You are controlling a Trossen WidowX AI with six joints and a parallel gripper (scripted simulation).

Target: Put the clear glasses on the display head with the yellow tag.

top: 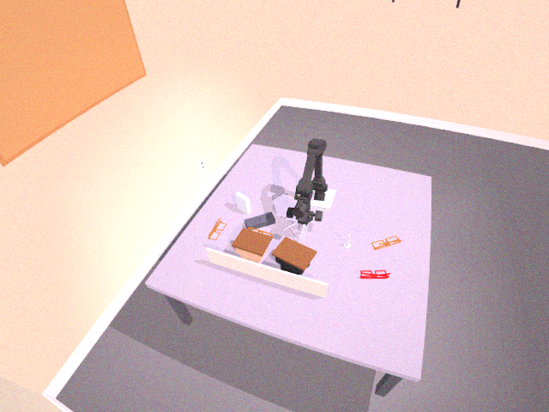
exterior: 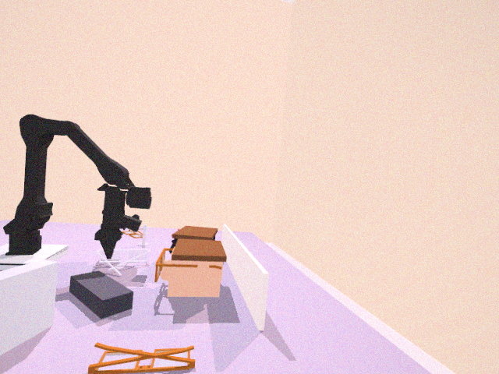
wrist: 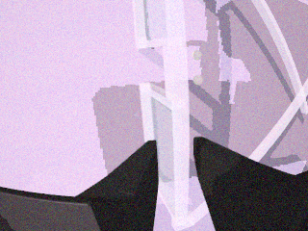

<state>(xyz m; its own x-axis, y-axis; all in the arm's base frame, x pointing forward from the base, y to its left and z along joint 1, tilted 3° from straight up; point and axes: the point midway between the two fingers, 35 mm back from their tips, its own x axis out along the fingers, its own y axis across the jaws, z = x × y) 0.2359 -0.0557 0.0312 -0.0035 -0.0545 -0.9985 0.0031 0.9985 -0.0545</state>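
Exterior view: nearest on the lilac surface (exterior: 306, 322), a folded orange pair of glasses (exterior: 141, 358) is seen lying flat. Behind it, to the left, a dark grey block (exterior: 100, 293) is placed, and at the left edge a white box (exterior: 24, 298) is partly cut off. To the right, a pale display head (exterior: 194, 273) with a brown top is seen; an orange frame (exterior: 161, 261) is worn on its face. A second head (exterior: 195, 232) is placed just behind it, mostly hidden, and a white upright board (exterior: 245, 273) stands along the right side of both heads.

Farther back, left of the heads, the clear glasses (exterior: 121, 259) are lying on the surface with the temples crossed. The gripper (exterior: 108, 251) is pointed straight down onto them. In the wrist view, one clear bar of the frame (wrist: 175, 154) is seen between the two dark fingers, which are brought close to both of its sides. Whether the bar is already pinched cannot be told.

In the top view, a red pair (top: 375, 275) and another orange pair (top: 385, 242) are seen lying well apart on the right.
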